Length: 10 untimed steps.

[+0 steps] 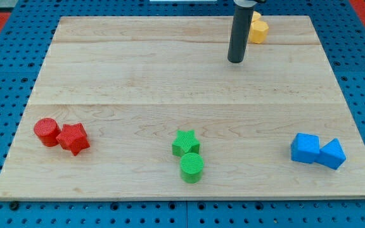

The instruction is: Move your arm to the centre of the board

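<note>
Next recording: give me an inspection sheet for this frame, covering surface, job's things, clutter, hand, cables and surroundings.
Surface: wooden board, middle bare.
Job's things: my tip sits near the view's top, right of centre, just left of the yellow block, not at the centre.
Clutter: red cylinder touching red star lower left; green star above green cylinder bottom centre; blue cube beside blue block lower right.
Hand: none, only a rod.
Cables: nothing seen.
Surroundings: blue perforated table.
</note>
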Motion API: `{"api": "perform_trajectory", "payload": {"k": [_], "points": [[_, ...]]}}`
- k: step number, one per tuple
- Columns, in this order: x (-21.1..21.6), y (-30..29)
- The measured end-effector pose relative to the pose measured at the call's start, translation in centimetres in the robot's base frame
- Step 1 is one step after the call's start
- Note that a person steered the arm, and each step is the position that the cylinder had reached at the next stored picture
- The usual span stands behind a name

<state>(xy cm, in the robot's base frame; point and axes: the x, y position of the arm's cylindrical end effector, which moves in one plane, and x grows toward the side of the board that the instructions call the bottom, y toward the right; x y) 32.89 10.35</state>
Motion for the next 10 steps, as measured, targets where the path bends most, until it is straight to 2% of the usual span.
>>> {"api": "perform_trajectory", "payload": {"k": [9, 10], "points": [[-1.0, -0.4], [0.9, 1.9]]}}
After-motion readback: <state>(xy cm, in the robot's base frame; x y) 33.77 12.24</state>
